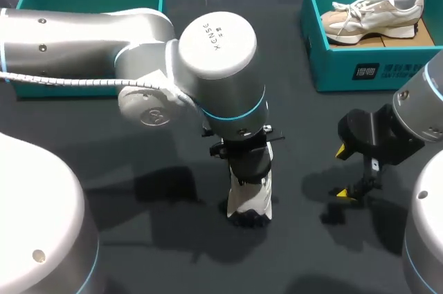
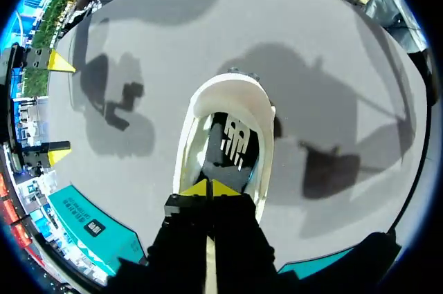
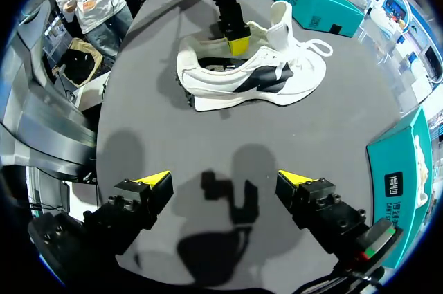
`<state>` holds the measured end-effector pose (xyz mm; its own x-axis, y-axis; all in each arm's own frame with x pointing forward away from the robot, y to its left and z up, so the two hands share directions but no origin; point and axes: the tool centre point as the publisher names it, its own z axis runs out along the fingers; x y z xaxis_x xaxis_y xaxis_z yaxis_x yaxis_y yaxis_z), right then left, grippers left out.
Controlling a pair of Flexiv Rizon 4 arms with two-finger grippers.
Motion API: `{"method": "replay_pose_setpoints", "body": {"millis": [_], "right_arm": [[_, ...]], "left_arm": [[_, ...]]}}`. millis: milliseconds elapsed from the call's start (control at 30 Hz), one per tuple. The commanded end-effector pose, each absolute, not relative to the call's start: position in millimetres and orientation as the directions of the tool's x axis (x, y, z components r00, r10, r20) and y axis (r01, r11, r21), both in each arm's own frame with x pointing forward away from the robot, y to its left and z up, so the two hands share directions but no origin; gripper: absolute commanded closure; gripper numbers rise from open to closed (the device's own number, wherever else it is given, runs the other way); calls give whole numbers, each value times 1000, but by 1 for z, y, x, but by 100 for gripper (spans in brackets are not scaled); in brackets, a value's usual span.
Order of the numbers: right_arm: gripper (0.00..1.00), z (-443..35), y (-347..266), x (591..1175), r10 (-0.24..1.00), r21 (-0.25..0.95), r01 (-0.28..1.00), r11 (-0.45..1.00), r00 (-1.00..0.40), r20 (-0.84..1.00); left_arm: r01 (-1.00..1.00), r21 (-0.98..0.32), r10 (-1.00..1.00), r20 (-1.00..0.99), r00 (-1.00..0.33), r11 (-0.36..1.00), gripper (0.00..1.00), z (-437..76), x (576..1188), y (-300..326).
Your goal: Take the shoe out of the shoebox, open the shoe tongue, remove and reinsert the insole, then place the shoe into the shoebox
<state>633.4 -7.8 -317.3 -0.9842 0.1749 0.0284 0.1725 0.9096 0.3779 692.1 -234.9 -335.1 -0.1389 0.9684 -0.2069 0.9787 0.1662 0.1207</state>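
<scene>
shoe [image 3: 249, 79] sits on its sole on the table [image 1: 104, 142], well apart from the shoebox [image 1: 374, 69], off its front-left corner. Long axis runs roughly parallel to the shoebox's short sides, toe toward the shoebox end of the table, heel toward the robot; tongue [image 3: 280, 17] stands up. Left gripper [image 2: 211, 188] is down in the shoe opening, yellow tips pressed together over the insole [image 2: 232, 145]; can't tell if they pinch its edge. Right gripper [image 3: 225, 179] hangs over the table in front of the shoebox, fingers wide apart, holding nothing. In the head view the left arm covers the shoe's front half, only the heel end shows. A second shoe [image 1: 374, 14] lies in the shoebox
</scene>
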Motion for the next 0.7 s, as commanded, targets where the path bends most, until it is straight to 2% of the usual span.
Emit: {"method": "replay_pose_setpoints", "body": {"millis": [33, 333, 367, 433, 467, 567, 700], "right_arm": [[0, -317, -8, 631, 176, 377, 172, 910, -984, 25], [0, -317, -8, 631, 176, 377, 172, 910, -984, 25], [0, -317, -8, 631, 176, 377, 172, 910, -984, 25], [0, -317, -8, 631, 176, 377, 172, 910, -984, 25], [0, -317, -8, 631, 176, 377, 172, 910, -984, 25], [0, -317, -8, 631, 176, 377, 172, 910, -984, 25], [0, -317, -8, 631, 176, 377, 172, 910, -984, 25]], "left_arm": [[976, 134, 972, -186, -143, 170, 100, -337, 695, -239], [977, 134, 979, -140, -148, 166, 100, -348, 701, -244], [977, 135, 980, -138, -147, 165, 98, -348, 701, -244], [977, 137, 980, -134, -145, 163, 86, -348, 702, -244], [977, 140, 981, -129, -144, 162, 83, -349, 702, -245], [977, 140, 983, -117, -143, 159, 79, -350, 705, -245], [983, 117, 987, -101, -127, 138, 79, -349, 707, -245]]}}
